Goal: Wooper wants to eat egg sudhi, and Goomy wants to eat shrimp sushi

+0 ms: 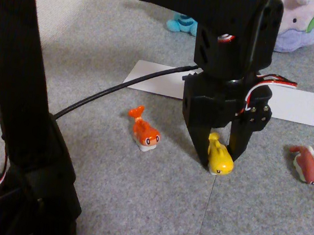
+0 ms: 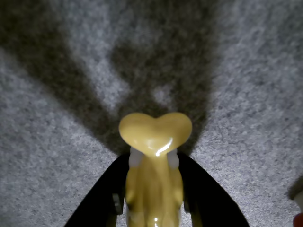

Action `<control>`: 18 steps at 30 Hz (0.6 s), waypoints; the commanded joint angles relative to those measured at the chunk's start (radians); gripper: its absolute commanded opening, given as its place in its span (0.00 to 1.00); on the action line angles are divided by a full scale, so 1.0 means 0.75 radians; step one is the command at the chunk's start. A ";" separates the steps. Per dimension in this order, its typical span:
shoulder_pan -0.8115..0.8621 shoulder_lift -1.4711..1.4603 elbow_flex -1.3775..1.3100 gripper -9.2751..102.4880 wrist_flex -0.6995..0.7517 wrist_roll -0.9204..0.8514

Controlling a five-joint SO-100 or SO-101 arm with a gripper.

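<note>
**Pincer straddles the egg sushi**

In the fixed view the pincer (image 1: 221, 154) stands upright over the egg sushi (image 1: 220, 157) on the grey carpet (image 1: 135, 206), a finger on each flank; whether it already presses, the views cannot tell. The toy looks small, light, hard and glossy, so likely slippery; the mid-body flanks seem the best hold. The shrimp sushi (image 1: 144, 132) lies left, Wooper (image 1: 183, 24) and Goomy (image 1: 298, 23) far behind. The wrist view adds the egg sushi's tail (image 2: 155, 132) jutting beyond both fingers (image 2: 102, 198).
</note>
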 commanded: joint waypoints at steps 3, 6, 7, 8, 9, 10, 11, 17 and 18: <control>-0.049 0.061 0.010 0.10 0.045 0.096; -0.141 0.168 0.010 0.11 0.170 0.172; -0.184 0.209 0.010 0.11 0.213 0.202; -0.233 0.250 0.010 0.11 0.252 0.239; -0.278 0.290 0.010 0.11 0.274 0.282; -0.325 0.331 0.010 0.11 0.284 0.325; -0.370 0.374 0.010 0.11 0.286 0.370; -0.659 0.577 0.000 0.11 0.250 0.597; -0.704 0.593 -0.008 0.11 0.225 0.634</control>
